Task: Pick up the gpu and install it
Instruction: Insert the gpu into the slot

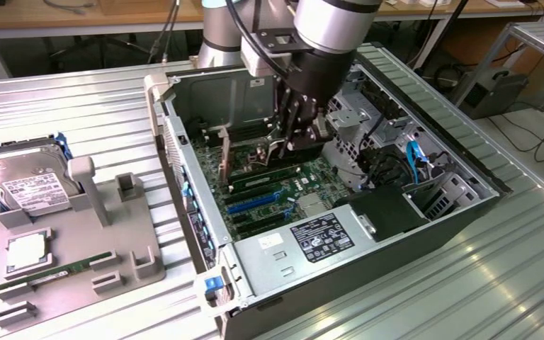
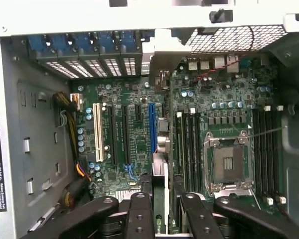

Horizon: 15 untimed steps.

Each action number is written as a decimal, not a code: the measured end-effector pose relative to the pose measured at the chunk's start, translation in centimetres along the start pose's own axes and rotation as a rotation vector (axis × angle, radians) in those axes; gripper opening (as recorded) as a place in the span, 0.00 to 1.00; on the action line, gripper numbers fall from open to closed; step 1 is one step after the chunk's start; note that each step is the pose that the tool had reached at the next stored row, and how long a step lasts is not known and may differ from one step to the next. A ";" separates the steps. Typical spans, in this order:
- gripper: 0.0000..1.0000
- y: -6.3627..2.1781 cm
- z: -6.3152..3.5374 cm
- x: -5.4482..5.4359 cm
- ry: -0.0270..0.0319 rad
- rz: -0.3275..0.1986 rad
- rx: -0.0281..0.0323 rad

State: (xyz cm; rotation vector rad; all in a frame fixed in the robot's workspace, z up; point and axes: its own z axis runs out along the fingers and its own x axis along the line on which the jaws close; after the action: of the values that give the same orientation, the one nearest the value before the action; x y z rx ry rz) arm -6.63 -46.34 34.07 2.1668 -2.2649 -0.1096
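Note:
My gripper (image 1: 300, 140) reaches down into the open PC case (image 1: 461, 152), over the motherboard. It is shut on the gpu (image 2: 161, 206), a thin dark card seen edge-on between the two black fingers (image 2: 139, 216), with a green logo on its near end. The card stands on edge and runs beside the long blue expansion slot (image 2: 152, 127), between that slot and the black memory slots (image 2: 187, 144). I cannot tell whether its lower edge touches the board. In the exterior view the gpu (image 1: 302, 145) is partly hidden behind the fingers.
A grey fixture (image 1: 111, 237) at the exterior view's left holds a silver hard drive (image 1: 28, 185), a CPU (image 1: 28, 249) and a green RAM stick (image 1: 54, 273). Inside the case are the power supply (image 1: 319, 237), an open CPU socket (image 2: 226, 162) and a white slot (image 2: 97, 132).

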 end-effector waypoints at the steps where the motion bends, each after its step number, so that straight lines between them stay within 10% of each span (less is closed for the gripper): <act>1: 0.26 -0.01 0.23 0.0 0.0000 -0.001 0.0000; 15: 0.26 1.43 2.50 1.1 0.0001 -0.002 0.0000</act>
State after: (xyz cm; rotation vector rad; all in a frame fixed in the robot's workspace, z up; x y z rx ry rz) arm -8.24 -47.27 31.61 2.1688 -2.2629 -0.1095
